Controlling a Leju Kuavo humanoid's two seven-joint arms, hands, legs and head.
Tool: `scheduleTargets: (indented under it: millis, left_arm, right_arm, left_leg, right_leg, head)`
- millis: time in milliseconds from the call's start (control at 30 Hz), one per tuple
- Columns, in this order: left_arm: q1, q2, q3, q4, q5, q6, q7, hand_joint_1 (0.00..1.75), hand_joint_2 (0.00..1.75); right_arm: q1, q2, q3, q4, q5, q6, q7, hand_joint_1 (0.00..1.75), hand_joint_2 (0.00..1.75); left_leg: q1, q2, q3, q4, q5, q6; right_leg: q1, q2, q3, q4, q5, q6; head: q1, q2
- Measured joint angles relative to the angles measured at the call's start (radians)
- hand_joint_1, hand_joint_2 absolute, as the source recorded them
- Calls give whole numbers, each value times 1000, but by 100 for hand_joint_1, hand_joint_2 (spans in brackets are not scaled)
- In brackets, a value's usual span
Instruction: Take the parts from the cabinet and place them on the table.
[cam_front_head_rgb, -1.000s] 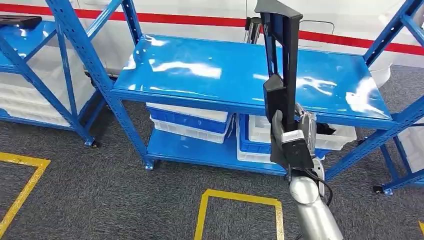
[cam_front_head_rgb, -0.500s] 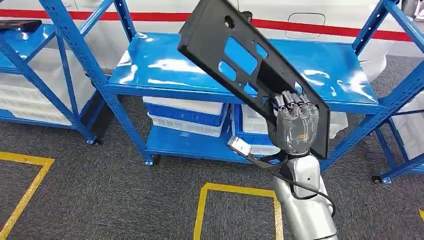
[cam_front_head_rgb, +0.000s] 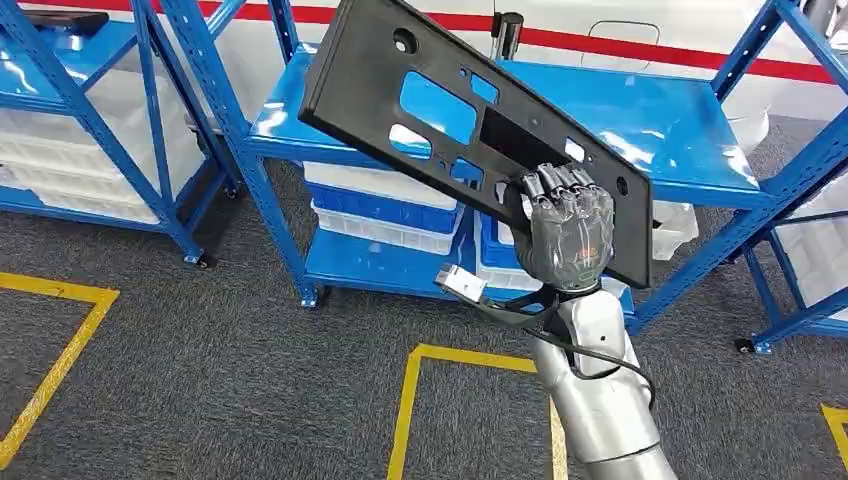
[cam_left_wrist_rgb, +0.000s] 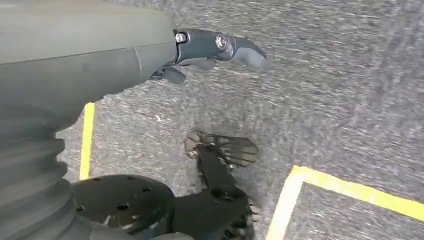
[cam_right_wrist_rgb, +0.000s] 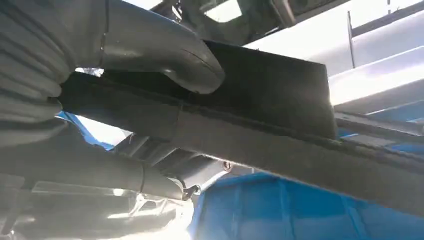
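Observation:
A long black plastic panel (cam_front_head_rgb: 355, 75) with several cutouts is held in the air, tilted, its high end to the upper left. My right hand (cam_front_head_rgb: 568, 235) grips its lower right end from the near side, fingers curled over the edge. Behind it stands the blue cabinet with its glossy top shelf (cam_front_head_rgb: 650, 110). In the right wrist view the thumb (cam_right_wrist_rgb: 165, 50) presses on the dark panel (cam_right_wrist_rgb: 270, 85). My left hand (cam_left_wrist_rgb: 215, 45) hangs over the grey carpet with its fingers out and nothing in them.
White and blue bins (cam_front_head_rgb: 380, 205) sit on the cabinet's lower shelf. A second blue rack (cam_front_head_rgb: 70, 70) stands at the left with a black part (cam_front_head_rgb: 55, 20) on top, and a third rack (cam_front_head_rgb: 800, 190) at the right. Yellow floor lines (cam_front_head_rgb: 470, 358) mark the carpet.
The panel has swung from edge-on and upright to face-on and tilted, then drifted up and left. My right hand has turned with it. The camera has shifted a little.

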Motion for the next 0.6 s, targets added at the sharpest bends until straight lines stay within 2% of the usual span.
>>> scheduleTargets:
  millis: [33,67,100,133,167,200,267,300,333,367,400,433,467,500,533,567,600]
  left_arm:
    - [2,0,5,0,0,1,0,0,175]
    - [4,0,8,0,0,2,-1,0,175]
    - [5,-1,10,0,0,2,-1,0,175]
    - [6,-1,11,0,0,2,-1,0,175]
    - [6,-1,11,0,0,2,-2,0,175]
    - [5,-1,11,0,0,2,-3,0,175]
    - [6,-1,12,0,0,3,-4,0,175]
    - [7,-1,13,0,0,3,-5,0,175]
    - [11,1,13,0,0,3,-5,0,175]
    - [11,1,13,0,0,3,-6,0,175]
    - [12,1,13,0,0,3,-6,0,175]
    - [12,1,13,0,0,3,-6,0,175]
    - [12,1,14,0,0,3,-6,0,175]
    - [12,1,15,0,0,3,-6,0,175]
    - [12,1,17,0,0,3,-6,0,175]
    - [12,1,19,0,0,3,-6,0,175]
    - [12,1,22,0,3,3,-7,0,175]
  right_arm:
    - [-4,1,2,8,-3,0,-1,175,175]
    - [-9,3,5,16,-4,0,-3,175,175]
    - [-13,4,7,21,-5,0,-4,175,175]
    - [-18,6,9,25,-5,0,-4,175,175]
    - [-24,8,10,28,-5,0,-4,175,175]
    - [-28,12,11,30,-5,0,-4,175,175]
    - [-34,14,13,36,-16,0,-6,175,175]
    - [-36,14,15,41,-26,0,-7,175,175]
    - [-40,15,16,48,-30,0,-7,175,175]
    - [-46,18,19,55,-36,0,-7,175,175]
    - [-52,21,21,59,-43,0,-7,175,175]
    - [-57,22,24,66,-57,0,-7,175,175]
    - [-59,22,27,72,-69,0,-6,175,175]
    - [-59,22,28,78,-75,0,-7,175,175]
    - [-59,22,29,84,-81,0,-7,175,175]
    - [-59,22,29,88,-88,0,-8,175,175]
    - [-61,22,30,92,-97,0,-8,175,175]
  left_leg:
    - [-1,0,-13,0,9,-1]
    - [-3,0,-26,1,20,-2]
    - [-4,0,-35,1,28,-5]
    - [-5,-1,-42,2,36,-8]
    - [-7,-2,-48,2,43,-13]
    - [-11,-3,-51,4,52,-19]
    - [-9,-2,-58,3,69,-28]
    - [-10,-4,-59,3,75,-33]
    - [-4,-6,-69,11,64,-38]
    - [-4,-9,-83,42,15,-46]
    - [0,-10,-104,106,-53,-52]
    - [3,-10,-129,190,-111,-58]
    - [6,-10,-151,270,-148,-64]
    - [9,-10,-163,331,-158,-69]
    - [13,-10,-154,346,-138,-72]
    - [17,-9,-128,321,-103,-74]
    - [21,-9,-80,257,-64,-74]
  right_leg:
    - [0,0,15,8,20,12]
    - [1,0,55,-29,54,23]
    - [2,0,111,-101,80,27]
    - [5,0,182,-203,89,21]
    - [8,0,240,-296,63,7]
    - [18,2,277,-357,49,-2]
    - [21,4,264,-354,54,-8]
    - [18,4,250,-355,61,-14]
    - [-8,1,245,-358,72,-25]
    - [-2,0,240,-357,81,-35]
    - [-1,-1,230,-357,93,-48]
    - [-1,-1,216,-356,105,-48]
    - [0,-1,204,-355,115,-47]
    - [0,-1,191,-353,123,-43]
    - [0,-2,179,-350,130,-40]
    - [-1,-3,168,-345,136,-38]
    - [-1,-2,156,-339,141,-35]
  head:
    - [0,0]
    - [0,0]
    - [0,0]
    - [1,0]
    - [0,0]
    - [-1,0]
    - [-2,0]
    - [-2,0]
    - [-2,0]
    - [-4,0]
    - [-10,0]
    - [-11,0]
    - [-11,0]
    - [-11,0]
    - [-11,0]
    - [-11,0]
    - [-11,0]
